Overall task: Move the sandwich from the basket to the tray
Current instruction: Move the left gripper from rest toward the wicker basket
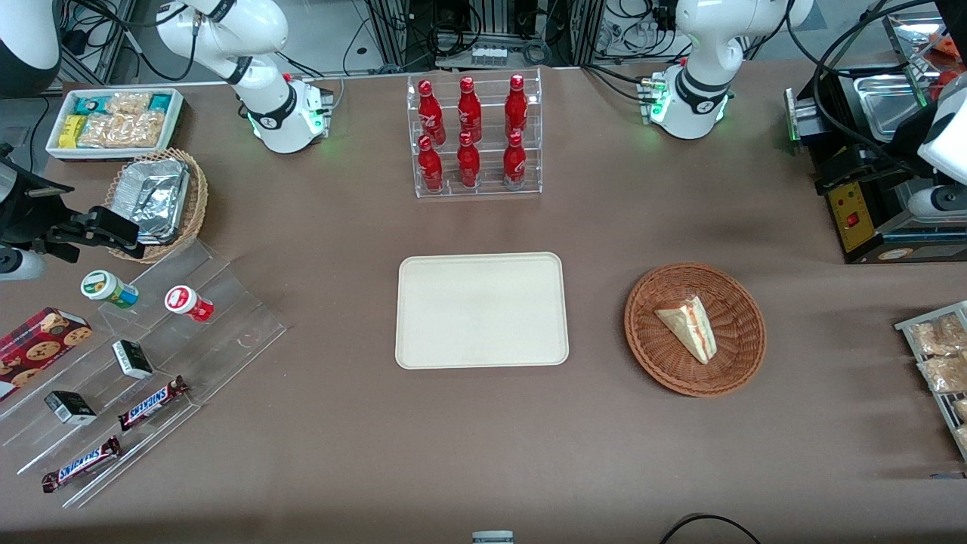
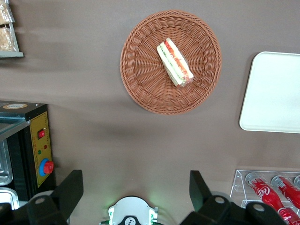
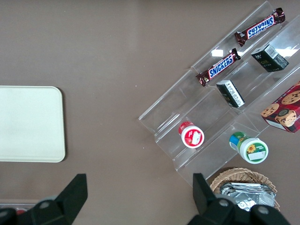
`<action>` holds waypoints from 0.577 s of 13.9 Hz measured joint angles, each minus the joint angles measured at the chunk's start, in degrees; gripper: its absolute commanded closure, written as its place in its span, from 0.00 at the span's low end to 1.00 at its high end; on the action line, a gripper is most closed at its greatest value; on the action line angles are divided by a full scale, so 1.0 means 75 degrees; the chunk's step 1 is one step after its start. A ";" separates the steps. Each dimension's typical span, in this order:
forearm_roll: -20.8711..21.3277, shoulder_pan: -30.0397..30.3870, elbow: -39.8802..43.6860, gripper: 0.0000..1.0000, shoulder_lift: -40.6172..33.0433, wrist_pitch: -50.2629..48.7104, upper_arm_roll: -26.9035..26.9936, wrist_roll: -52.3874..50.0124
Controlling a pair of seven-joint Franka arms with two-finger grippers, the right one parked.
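Pale bread, soft and light, was what I judged the sandwich (image 2: 174, 62) to be: easily crushed, best pinched gently across its flat faces. It lay alone in the woven basket (image 2: 140, 56), well below my gripper (image 2: 136, 190), which hung high over the tabletop with its fingers spread apart and empty. The tray (image 2: 272, 93) beside the basket held nothing.

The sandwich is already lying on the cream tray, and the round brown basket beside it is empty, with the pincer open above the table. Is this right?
Not quite. The front view shows the sandwich lying in the basket, and the tray beside it holds nothing. The pincer is indeed open above the table, not touching anything.
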 measured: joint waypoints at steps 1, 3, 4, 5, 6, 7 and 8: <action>0.0037 0.0006 0.0020 0.00 -0.0001 0.0000 0.0000 0.0000; 0.0151 0.0007 0.0020 0.00 0.0033 0.0001 0.0000 0.0000; 0.0232 0.0008 0.0013 0.00 0.0098 0.0016 0.0000 -0.0001; 0.0321 0.0009 -0.0004 0.00 0.0208 0.0074 0.0000 -0.0026; 0.0363 0.0011 -0.0071 0.00 0.0357 0.0250 0.0000 -0.0121; 0.0378 0.0012 -0.0211 0.00 0.0525 0.0564 0.0000 -0.0293; 0.0385 0.0012 -0.0436 0.00 0.0679 0.0965 -0.0001 -0.0510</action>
